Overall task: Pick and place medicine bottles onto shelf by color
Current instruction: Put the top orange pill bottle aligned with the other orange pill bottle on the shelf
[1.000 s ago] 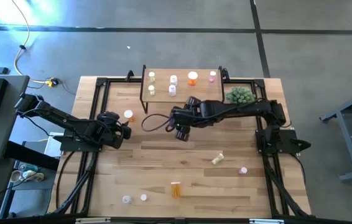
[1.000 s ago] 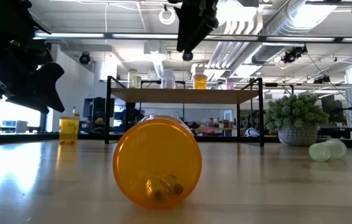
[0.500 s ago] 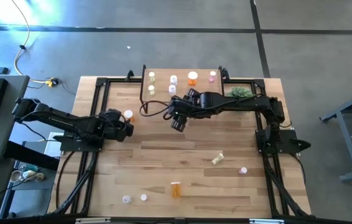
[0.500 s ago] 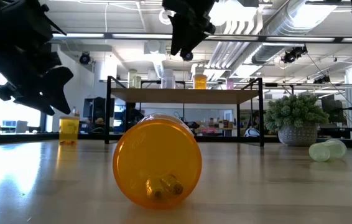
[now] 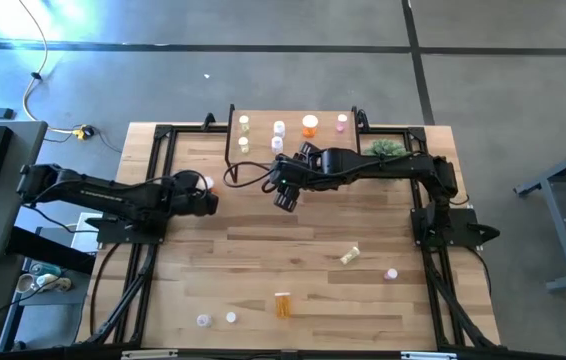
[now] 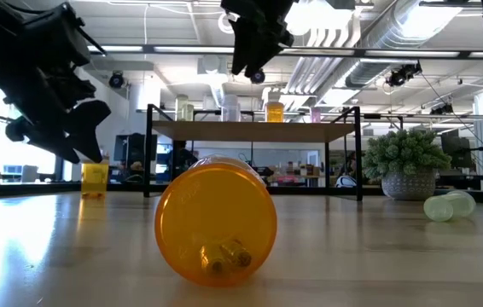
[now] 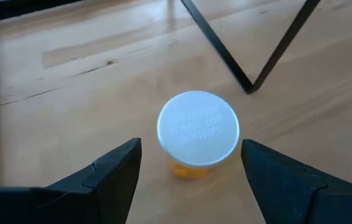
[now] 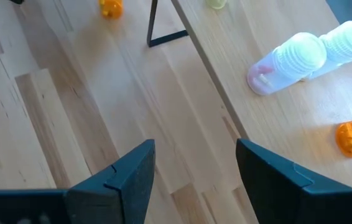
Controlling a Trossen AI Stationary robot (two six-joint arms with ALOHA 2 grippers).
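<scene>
An upright orange medicine bottle [image 7: 188, 169] with a white cap stands on the table by the shelf's left front leg [image 7: 250, 68]. My left gripper [image 7: 190, 149] is open, with one finger on each side of the bottle, apart from it; in the high view it [image 5: 206, 200] is just near of the bottle [image 5: 206, 183]. My right gripper [image 5: 285, 195] hangs open and empty above the table, before the shelf [image 5: 323, 143]. On the shelf stand yellow-green bottles [image 5: 245, 122], pale ones [image 5: 279, 128], an orange one [image 5: 309, 125] and a pink one [image 5: 341, 122].
Loose bottles lie on the near part of the table: a yellow-green one [image 5: 349, 256], a pink one [image 5: 391, 273], an orange one on its side [image 5: 282, 304] and two white ones [image 5: 203, 320]. A green plant [image 5: 385, 150] stands right of the shelf.
My left gripper has moved a little toward the table's far edge and right, still beside the orange bottle by the shelf leg, staying open. My right gripper has moved a little toward the shelf and the left, then kept still. No bottle has moved.
</scene>
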